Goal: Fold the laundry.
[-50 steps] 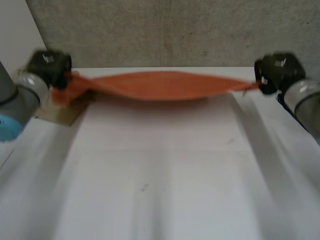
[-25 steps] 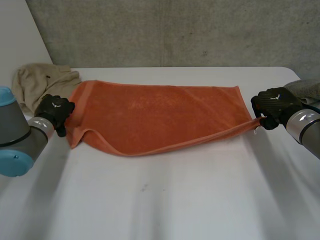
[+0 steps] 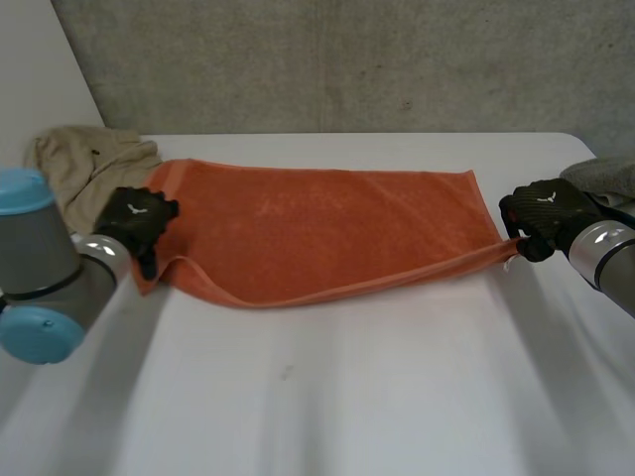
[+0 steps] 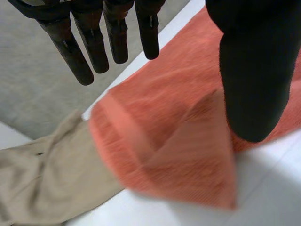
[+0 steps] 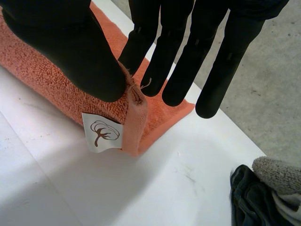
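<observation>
Orange towel (image 3: pixel 317 233) lies spread lengthwise across the table (image 3: pixel 347 397); the first fold is yet to be made.
Right hand (image 3: pixel 544 213) pinches one end corner by the label (image 5: pixel 103 133); left hand (image 3: pixel 139 220) hangs spread over the other end, holding nothing. Next, likely: release, then bring the ends together.

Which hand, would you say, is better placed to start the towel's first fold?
Probably the right hand: it pinches a labelled corner of the orange towel, while the left hand hangs open above the other end.
</observation>
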